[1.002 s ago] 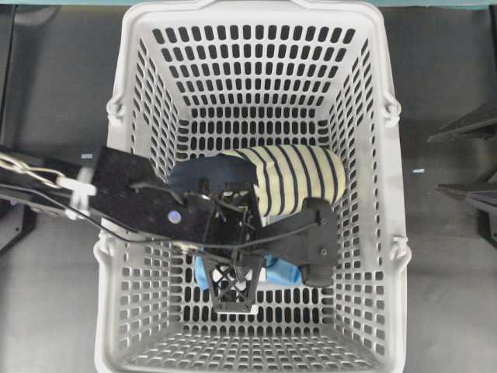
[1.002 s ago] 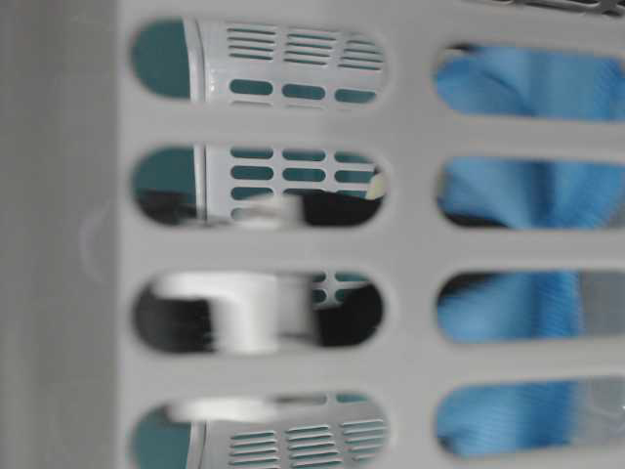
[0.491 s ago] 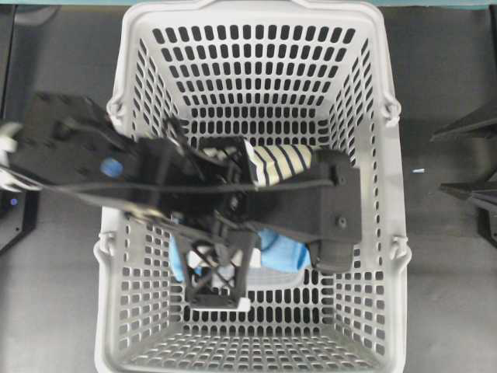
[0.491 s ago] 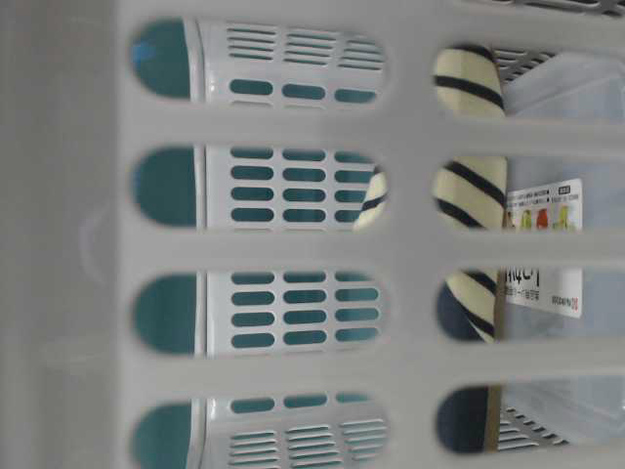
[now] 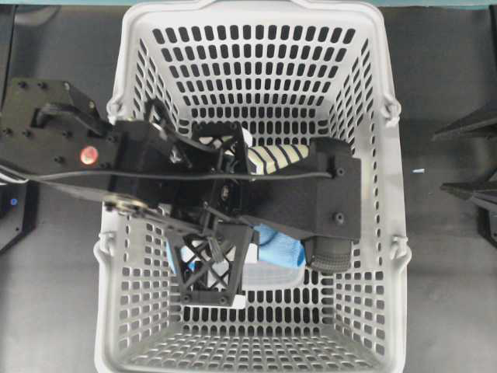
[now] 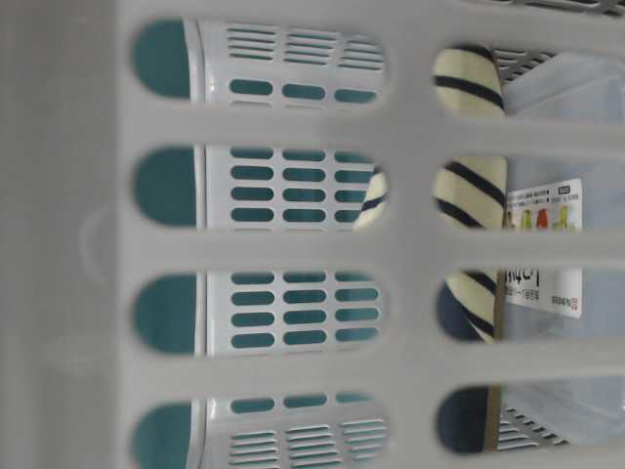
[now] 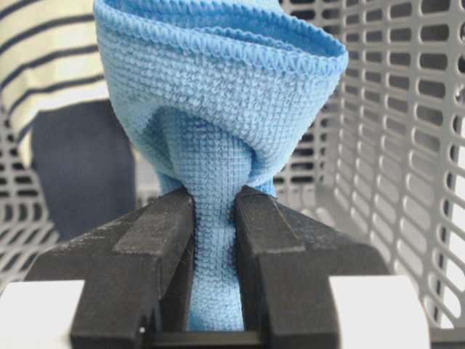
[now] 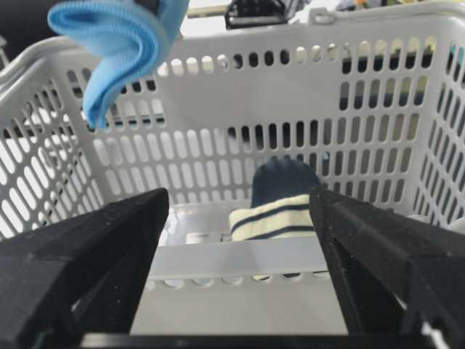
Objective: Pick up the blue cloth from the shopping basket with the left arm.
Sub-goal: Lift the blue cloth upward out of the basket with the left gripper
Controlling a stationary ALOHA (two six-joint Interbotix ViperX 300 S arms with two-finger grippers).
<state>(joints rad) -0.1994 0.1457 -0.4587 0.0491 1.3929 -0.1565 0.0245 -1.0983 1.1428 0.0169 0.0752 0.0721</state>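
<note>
My left gripper (image 7: 214, 200) is shut on the blue cloth (image 7: 218, 94), with a bunched fold pinched between its jaws. In the overhead view the left gripper (image 5: 213, 268) hangs above the shopping basket (image 5: 392, 155), and the blue cloth (image 5: 278, 249) shows on both sides of it. In the right wrist view the cloth (image 8: 116, 36) dangles at about rim height, clear of the floor. My right gripper (image 8: 238, 200) is open and empty, outside the basket's wall (image 8: 240, 262); it shows at the overhead view's right edge (image 5: 433, 162).
A navy and cream striped slipper (image 5: 276, 155) lies on the basket floor under the left arm; it also shows in the right wrist view (image 8: 280, 211) and the table-level view (image 6: 469, 195). A clear labelled package (image 6: 542, 244) lies beside it. The basket walls (image 7: 407, 109) stand close around.
The left gripper has risen with the blue cloth in it. The cloth has left the table-level view, uncovering the slipper and the package. The right arm has not moved.
</note>
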